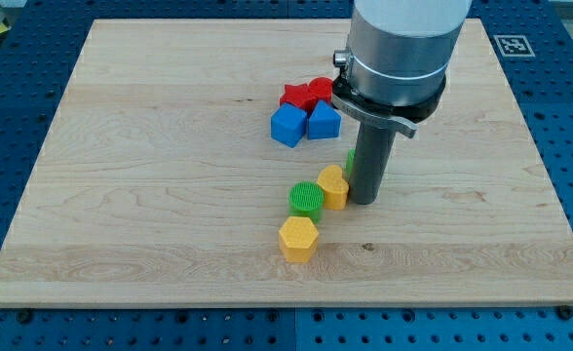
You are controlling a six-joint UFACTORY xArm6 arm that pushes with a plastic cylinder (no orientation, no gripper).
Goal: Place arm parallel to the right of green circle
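Observation:
The green circle (306, 198) lies flat on the wooden board (150, 175), a little below the middle. A yellow block (333, 186) touches its right side. My tip (363, 200) stands just right of that yellow block, roughly level with the green circle. A yellow hexagon (298, 238) lies just below the green circle. A sliver of another green block (350, 161) shows behind the rod on its left.
Two blue blocks (288, 125) (324, 121) and two red blocks (294, 96) (320, 91) cluster above the green circle, left of the arm's grey body (394, 49). A blue perforated table (569, 117) surrounds the board.

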